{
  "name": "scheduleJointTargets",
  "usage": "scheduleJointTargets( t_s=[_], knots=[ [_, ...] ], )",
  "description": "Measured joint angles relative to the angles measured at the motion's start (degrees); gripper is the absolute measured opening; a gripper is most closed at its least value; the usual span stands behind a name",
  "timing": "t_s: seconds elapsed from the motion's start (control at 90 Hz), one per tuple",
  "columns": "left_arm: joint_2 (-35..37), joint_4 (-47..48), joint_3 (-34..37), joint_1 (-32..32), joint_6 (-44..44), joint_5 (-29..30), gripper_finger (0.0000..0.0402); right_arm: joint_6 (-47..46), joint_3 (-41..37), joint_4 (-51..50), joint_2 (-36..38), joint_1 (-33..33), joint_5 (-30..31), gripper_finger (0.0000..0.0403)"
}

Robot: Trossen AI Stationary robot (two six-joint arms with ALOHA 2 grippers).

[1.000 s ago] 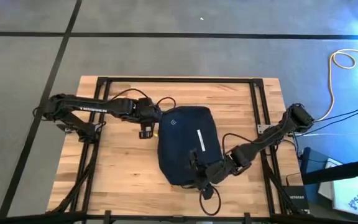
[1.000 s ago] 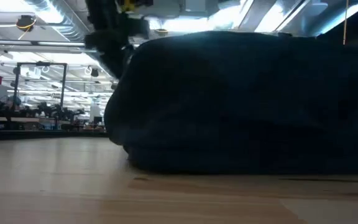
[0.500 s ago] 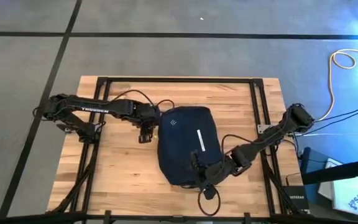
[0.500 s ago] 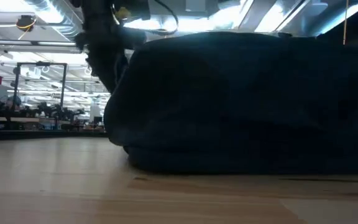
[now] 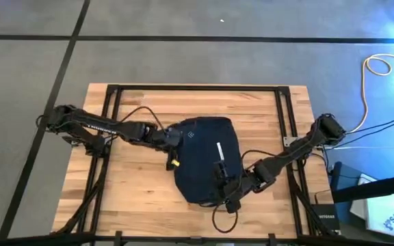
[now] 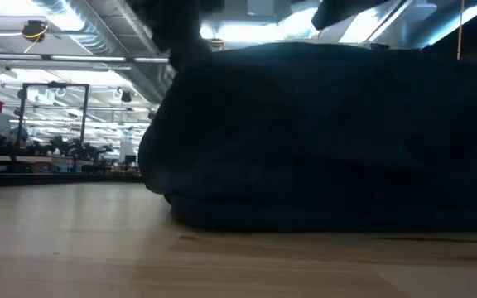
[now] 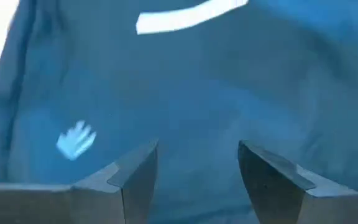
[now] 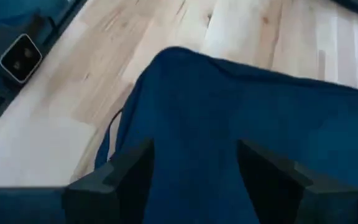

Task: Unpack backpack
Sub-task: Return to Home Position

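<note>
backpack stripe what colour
White stripe on the dark navy backpack, clearest in the left wrist view.

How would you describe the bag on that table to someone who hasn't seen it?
On the wooden table, near the left gripper and the right gripper, lies the backpack. It is soft, rounded and dark navy, with a white diamond logo and a white stripe, unlike the black grippers.
</note>
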State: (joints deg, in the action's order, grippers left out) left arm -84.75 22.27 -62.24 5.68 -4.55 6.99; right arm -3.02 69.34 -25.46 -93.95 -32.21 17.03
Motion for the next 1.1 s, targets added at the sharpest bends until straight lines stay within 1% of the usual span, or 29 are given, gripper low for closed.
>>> scheduleJointTargets(
  t_s=[0.1, 0.189, 0.278, 0.333, 0.478, 0.556, 0.711, 0.789, 0.856, 0.956, 1.1],
  knots=[
    [0.0, -6.58, 0.27, 3.71, 0.84, 5.03, 0.0205, 0.53, 0.0, -1.0, 0.19, -0.02, 3.04, 0.0209],
    [0.09, -16.79, 3.56, 6.84, 3.22, 10.24, 0.0205, 1.72, -0.35, -0.94, 1.53, 0.02, 5.08, 0.0209],
    [0.07, -28.77, 7.94, 9.08, 6.84, 13.89, 0.0205, 3.22, -2.08, 3.4, 3.82, 0.09, 5.94, 0.0209],
    [0.08, -36.71, 11.13, 9.74, 8.03, 14.69, 0.0205, 4.15, -3.62, 6.93, 5.3, 0.09, 6.13, 0.0209],
    [0.04, -56.36, 20.67, 10.69, 9.94, 14.44, 0.0205, 4.82, -8.72, 13.92, 7.89, 0.09, 7.98, 0.0209],
    [0.11, -65.31, 24.36, 11.6, 11.62, 14.35, 0.0205, 5.15, -12.78, 20.68, 8.36, 1.04, 7.87, 0.0209],
    [0.04, -69.64, 27.97, 12.43, 13.2, 14.11, 0.0205, 6.48, -22.99, 41.53, 8.39, 4.83, 4.53, 0.0209],
    [0.11, -70.51, 28.65, 12.45, 12.36, 14.22, 0.0205, 6.46, -27.34, 52.21, 8.39, 6.76, 4.4, 0.0209],
    [0.09, -71.94, 29.54, 12.78, 12.3, 14.4, 0.0205, 6.46, -29.84, 59.43, 8.39, 8.22, 4.42, 0.0209],
    [0.02, -74.89, 30.01, 13.15, 12.3, 14.77, 0.0205, 6.44, -31.98, 64.75, 8.39, 9.65, 4.46, 0.0209],
    [-0.2, -75.11, 30.03, 13.17, 12.75, 15.19, 0.0205, 6.26, -32.94, 66.3, 8.1, 11.0, 4.44, 0.0209]
  ],
)
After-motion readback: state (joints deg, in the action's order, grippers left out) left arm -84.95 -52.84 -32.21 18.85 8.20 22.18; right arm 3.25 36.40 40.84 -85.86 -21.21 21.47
